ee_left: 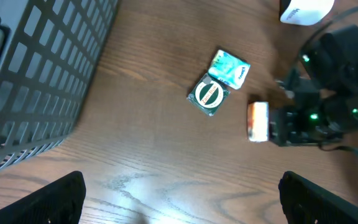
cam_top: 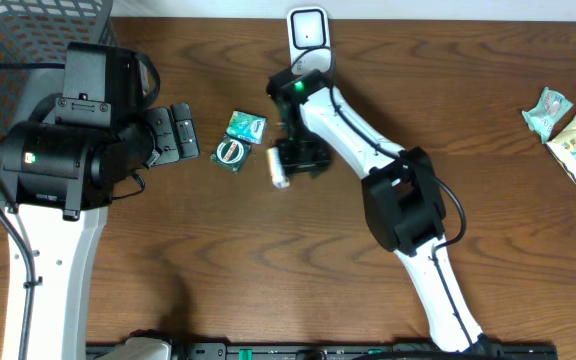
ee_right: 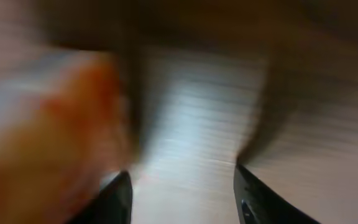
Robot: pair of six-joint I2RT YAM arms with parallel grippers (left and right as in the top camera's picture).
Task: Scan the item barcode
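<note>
Entry one, right claw [cam_top: 290,160]: jaws at a middling width, close beside the item [ee_left: 258,120], a small white piece with an orange end; you do not have it clasped yet; whether it rests on the table [cam_top: 268,290] or rides just clear of it cannot be told.

Entry two, neighbours of the item: a round green-lidded piece [ee_left: 209,94] and a green packet [ee_left: 230,67], touching one another, lying near the item on the left arm's side and apart from it; neither is in any grip.

Entry three, scanner [cam_top: 308,30]: white, standing at the far edge of the table, beyond the right arm's wrist; the item is near it but not in front of its face.

Entry four, left claw [cam_top: 173,135]: jaws spread wide, nothing between them; idle beside the wire basket [cam_top: 28,40].

Entry five, snack packets [cam_top: 573,125]: at the far right edge, well apart from everything above.

Step in hand, by judgement: the pick is not yet made, the claw still getting into place; the presentation to the scanner is not yet done.

Next move, by judgement: you need a sure hold first, then a carry toward the scanner with the barcode side turned to its face; no barcode shows in any view, so you may have to roll the wrist to find it; keep the claw's fingers off the printed side.
</note>
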